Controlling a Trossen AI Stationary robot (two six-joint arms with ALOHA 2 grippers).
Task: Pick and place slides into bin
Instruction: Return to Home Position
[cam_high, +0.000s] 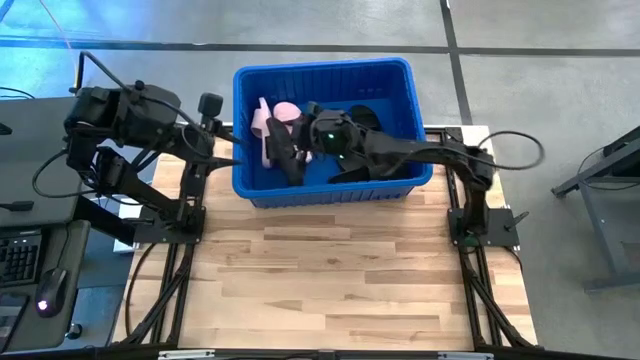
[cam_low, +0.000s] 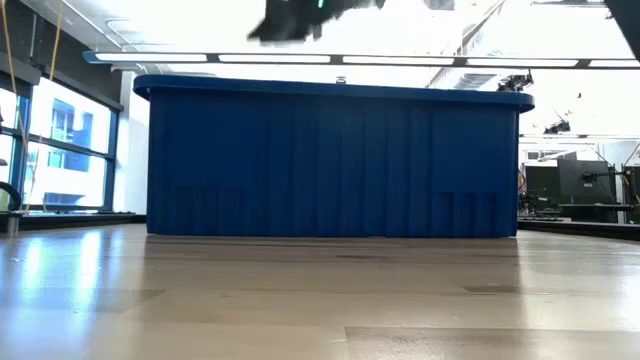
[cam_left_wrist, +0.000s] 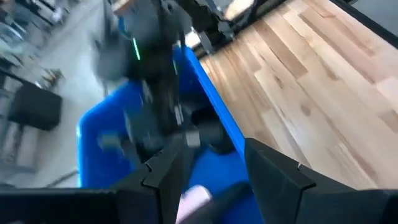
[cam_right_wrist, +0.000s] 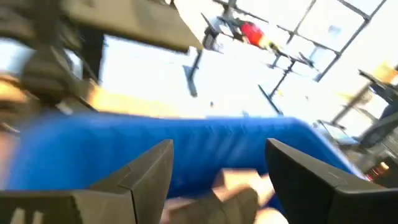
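Note:
The blue bin (cam_high: 325, 75) stands at the table's far middle; the low view shows its near wall (cam_low: 330, 165). Inside lie two pale pink slides (cam_high: 268, 128) at the left and black slides (cam_high: 366, 116) at the right and near side. My right gripper (cam_high: 300, 140) reaches in from the right and hangs open over the bin's left half, above the rim in the low view (cam_low: 290, 20). In its wrist view the fingers (cam_right_wrist: 217, 180) stand wide apart, with a pale shape below them. My left gripper (cam_left_wrist: 211, 180) is open just outside the bin's left wall (cam_high: 222, 148).
Bare wooden tabletop (cam_high: 330, 280) spreads from the bin to the near edge. Both arm bases (cam_high: 480, 215) stand at the table's left and right sides. A desk with a keyboard and mouse (cam_high: 45, 290) stands left of the table.

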